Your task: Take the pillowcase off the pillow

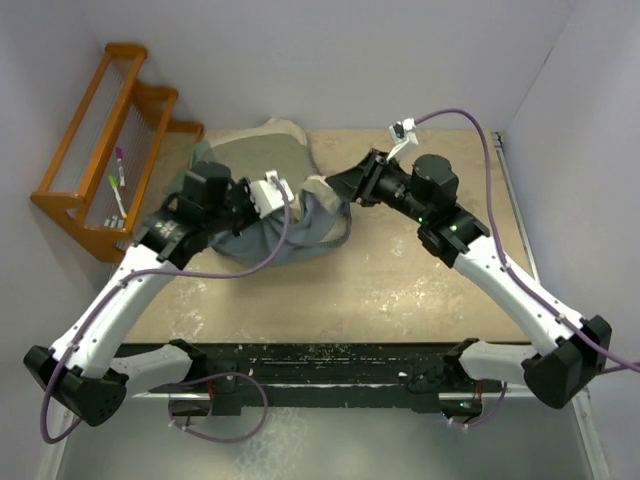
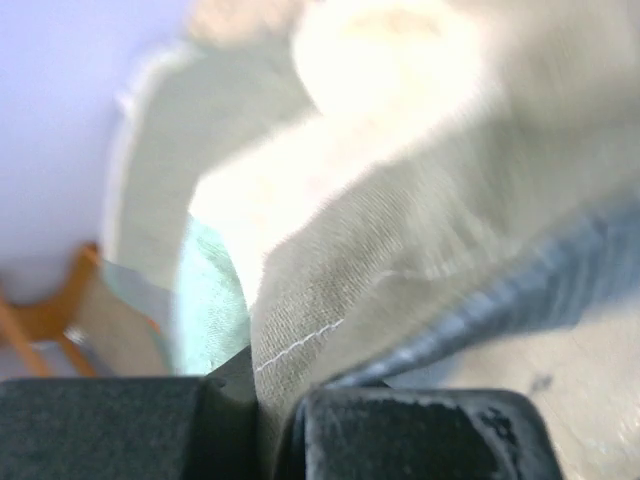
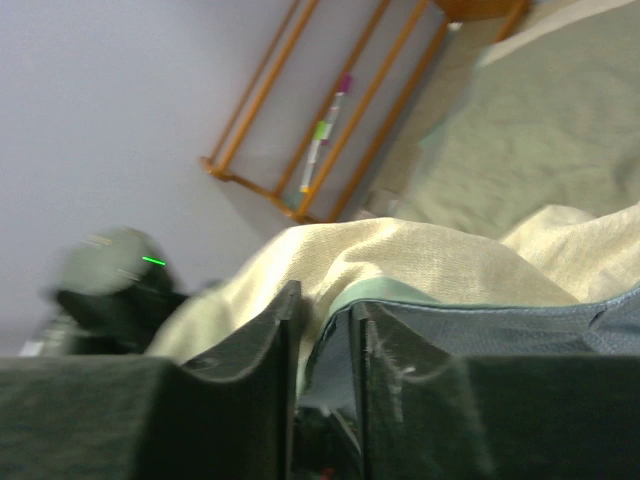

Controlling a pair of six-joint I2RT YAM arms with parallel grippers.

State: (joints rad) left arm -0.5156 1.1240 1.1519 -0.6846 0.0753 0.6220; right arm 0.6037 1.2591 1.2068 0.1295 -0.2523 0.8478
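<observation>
The pillowcase [image 1: 255, 165] lies bunched at the back middle of the table, olive-grey on top and blue-grey below. My left gripper [image 1: 272, 193] is shut on an olive-grey fold with a white stitch line [image 2: 330, 290], pinched between the jaws [image 2: 270, 390]. My right gripper [image 1: 338, 186] is opening at the case's blue-grey, teal-trimmed edge at its right end, under a beige fold [image 3: 400, 255]; its jaws [image 3: 325, 310] stand partly open at the cloth. The pillow shows only as a pale cream bulge [image 2: 380, 60]; the rest is hidden in the case.
An orange wooden rack [image 1: 100, 170] with coloured pens stands against the left wall and shows in the right wrist view [image 3: 330, 120]. The tan tabletop [image 1: 400, 290] lies between the cloth and the arm bases. White walls close the back and sides.
</observation>
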